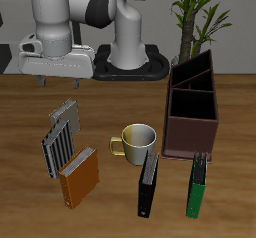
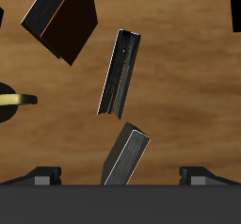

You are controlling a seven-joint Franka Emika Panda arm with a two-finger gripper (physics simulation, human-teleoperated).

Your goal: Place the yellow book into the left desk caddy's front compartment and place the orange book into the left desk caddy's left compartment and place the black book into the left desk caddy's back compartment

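My gripper (image 1: 59, 82) hangs open and holds nothing, above the table just behind the books. The small grey-tan yellow book (image 1: 65, 112) (image 2: 125, 157) lies closest below it, between the fingertips (image 2: 42, 175) in the wrist view. The orange book (image 1: 78, 177) (image 2: 61, 16) lies near the table's front edge. The black book (image 1: 148, 182) stands upright in front of the mug. The dark-brown left desk caddy (image 1: 192, 107) stands upright across the table, and its compartments look empty.
A black-and-white striped book (image 1: 57, 142) (image 2: 120, 72) lies between the yellow and orange books. A pale mug (image 1: 135, 140) stands mid-table. A slim green book (image 1: 198, 187) lies in front of the caddy. A potted plant (image 1: 200, 12) stands behind the caddy.
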